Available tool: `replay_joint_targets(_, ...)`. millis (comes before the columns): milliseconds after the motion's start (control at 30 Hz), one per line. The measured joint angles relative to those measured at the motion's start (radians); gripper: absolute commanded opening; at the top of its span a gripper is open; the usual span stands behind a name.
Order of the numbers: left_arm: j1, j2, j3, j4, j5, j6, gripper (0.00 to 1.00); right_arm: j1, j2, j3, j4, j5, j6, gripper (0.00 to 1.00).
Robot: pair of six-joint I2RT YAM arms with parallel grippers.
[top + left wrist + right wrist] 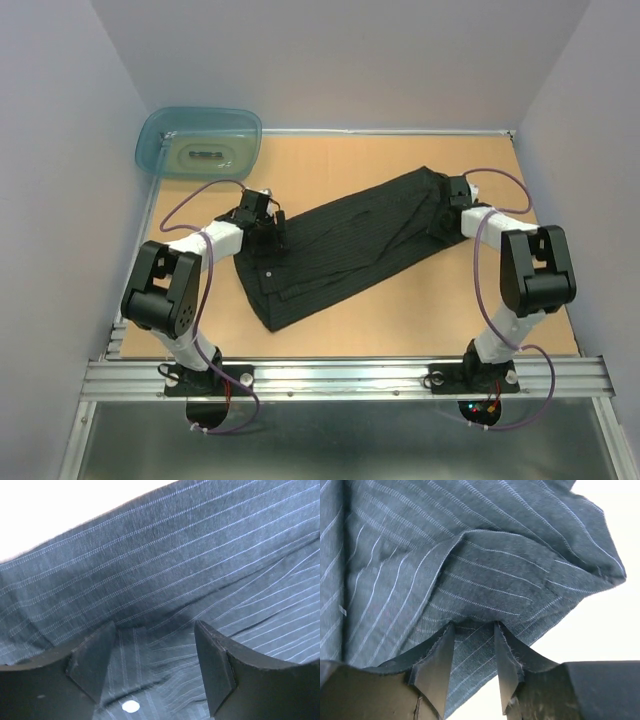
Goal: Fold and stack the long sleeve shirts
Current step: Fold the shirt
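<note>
Here's the pinstriped shirt [340, 250], folded into a long dark band and lying flat on the worktop [400, 320]. It runs on a diagonal from near-left up to far-right. Its near-left end is cut square, and a pale button [268, 272] shows just inside that end. Left tool [272, 222] is down at the band's far-left corner, right on the cloth's edge. From the wrist, its fingers [92, 662] stand wide apart with striped fabric lying flat between them, and creases run in toward the gap. It's open, with nothing clamped. Over to the right tool [447, 200], set at the far-right end where the cloth bunches into a rumpled point. Its fingers [437, 670] are drawn in close on either side of a raised fold, and cloth fills the narrow gap. Whether that fold is truly pinched, I cannot tell. The hem there curls up off the surface, with bright worktop showing beyond it. There's a broad wedge of bare wood between the shirt and the arm bases, and another behind it toward the back wall. The right end sits nearer the side wall. The teal tub [200, 140] sits in the back-left corner, well apart from the shirt.
</note>
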Motion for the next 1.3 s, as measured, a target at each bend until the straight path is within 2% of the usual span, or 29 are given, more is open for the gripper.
replay_joint_targets(200,-0.002,-0.045,-0.078,0.077,0.078,-0.071,0.76,0.000,0.229,0.262,0.056,0.021,-0.090,0.47)
replay_joint_targets(267,-0.019,-0.076,-0.113,0.087,0.104,-0.096,0.77,0.000,0.353,0.428,0.082,-0.006,-0.142,0.49)
replay_joint_targets(433,-0.179,-0.143,-0.155,0.058,0.168,-0.142,0.79,0.008,0.549,0.727,0.084,-0.105,-0.224,0.55)
replay_joint_targets(533,-0.257,-0.188,-0.156,0.038,0.190,-0.156,0.80,0.021,0.585,0.793,0.064,-0.137,-0.255,0.58)
replay_joint_targets(667,-0.269,-0.295,-0.145,-0.023,0.143,-0.161,0.80,0.052,0.529,0.754,0.031,-0.148,-0.269,0.59)
replay_joint_targets(800,-0.263,-0.350,-0.091,-0.072,0.047,-0.158,0.77,0.106,0.335,0.584,0.006,-0.147,-0.253,0.60)
replay_joint_targets(900,-0.254,-0.338,-0.070,-0.072,-0.005,-0.150,0.73,0.160,0.147,0.422,-0.002,-0.142,-0.208,0.59)
replay_joint_targets(1000,-0.239,-0.276,-0.068,-0.069,-0.022,-0.142,0.67,0.211,0.025,0.313,-0.006,-0.147,-0.156,0.58)
replay_joint_targets(1100,-0.225,-0.182,-0.060,-0.063,-0.034,-0.126,0.59,0.251,-0.009,0.239,-0.005,-0.166,-0.105,0.56)
replay_joint_targets(1200,-0.216,-0.080,-0.034,-0.061,-0.042,-0.106,0.49,0.253,0.027,0.214,-0.018,-0.166,-0.079,0.51)
replay_joint_targets(1300,-0.214,-0.023,-0.016,-0.049,-0.039,-0.095,0.46,0.248,0.087,0.216,-0.013,-0.159,-0.072,0.48)
